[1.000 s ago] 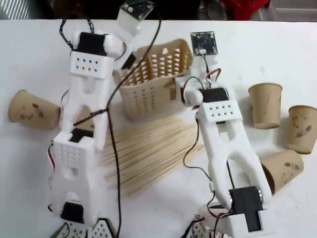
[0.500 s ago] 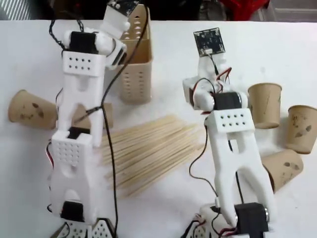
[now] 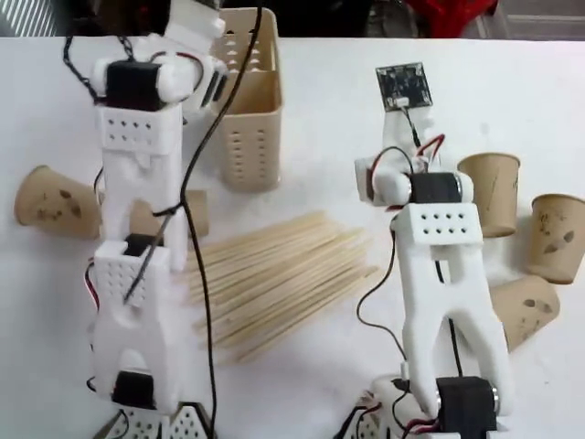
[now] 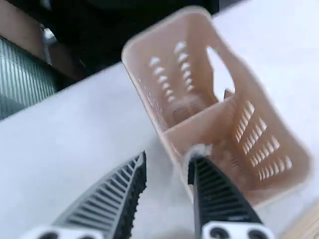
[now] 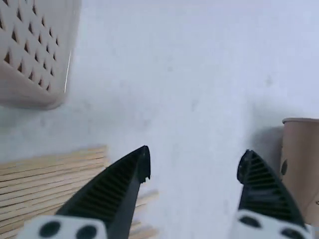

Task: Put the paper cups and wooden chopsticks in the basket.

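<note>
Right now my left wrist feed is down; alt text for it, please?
The left pincer is open right at the near wall of the beige slotted basket, which stands on the white table. A divider splits it in two; both halves look empty.

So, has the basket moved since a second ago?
Yes. The basket went from tipped right beside the chopsticks to upright, farther back from them and leftward.

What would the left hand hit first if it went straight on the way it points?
Probably the basket: its near wall sits just ahead of the left hand, one fingertip almost at it, though depth is unclear.
</note>
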`<action>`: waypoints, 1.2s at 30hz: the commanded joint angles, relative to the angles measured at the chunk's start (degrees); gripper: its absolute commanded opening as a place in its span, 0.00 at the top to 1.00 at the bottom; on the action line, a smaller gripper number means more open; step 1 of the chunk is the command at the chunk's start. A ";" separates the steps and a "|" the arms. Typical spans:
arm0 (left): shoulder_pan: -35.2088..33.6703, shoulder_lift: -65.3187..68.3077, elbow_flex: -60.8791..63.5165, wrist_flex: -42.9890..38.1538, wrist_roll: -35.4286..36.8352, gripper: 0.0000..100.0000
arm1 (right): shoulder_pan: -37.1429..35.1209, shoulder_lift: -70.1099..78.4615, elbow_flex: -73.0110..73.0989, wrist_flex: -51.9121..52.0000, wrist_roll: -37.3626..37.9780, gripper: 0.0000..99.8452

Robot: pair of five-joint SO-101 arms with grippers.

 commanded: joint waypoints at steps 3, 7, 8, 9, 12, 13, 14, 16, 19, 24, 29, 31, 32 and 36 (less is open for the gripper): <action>0.84 -1.10 -3.96 0.26 14.51 0.84 | 0.75 -2.42 2.02 -0.22 0.18 0.72; 0.84 -1.36 2.55 -1.41 33.05 0.82 | 2.24 -2.51 5.10 -0.22 0.18 0.72; 0.92 -1.19 3.87 -2.29 38.95 0.79 | 2.51 -2.42 5.98 -0.22 0.18 0.72; 1.27 -1.10 5.19 -3.16 44.40 0.76 | 2.59 -2.42 6.86 -0.40 0.18 0.72; 2.95 -1.01 9.32 -7.12 52.57 0.68 | 2.68 -2.59 10.11 -3.65 0.18 0.72; 3.38 -1.01 10.20 -8.53 52.84 0.68 | 2.42 -2.59 10.90 -4.70 0.18 0.72; 3.65 -1.01 11.25 -10.11 53.01 0.68 | 2.33 -2.59 11.69 -5.58 0.18 0.72; 4.18 -1.01 12.84 -13.36 53.45 0.70 | 2.33 -2.59 12.48 -6.29 0.18 0.72; 4.18 -1.01 14.95 -17.76 56.62 0.73 | 2.51 -2.59 12.57 -6.29 0.18 0.72; 4.00 -0.92 21.45 -22.24 60.92 0.73 | 2.59 -2.59 12.57 -6.29 0.26 0.72; 4.18 -0.92 26.46 -21.71 61.54 0.73 | 2.33 -2.59 12.57 -6.29 0.26 0.72; 4.18 -0.92 28.31 -22.51 61.80 0.73 | 2.33 -2.59 12.57 -6.29 0.26 0.72; 4.18 -0.92 29.19 -23.38 62.42 0.73 | 2.33 -2.59 12.57 -6.29 0.35 0.72; 3.91 -0.92 33.32 -27.69 63.56 0.74 | 2.33 -2.59 12.57 -6.29 0.35 0.72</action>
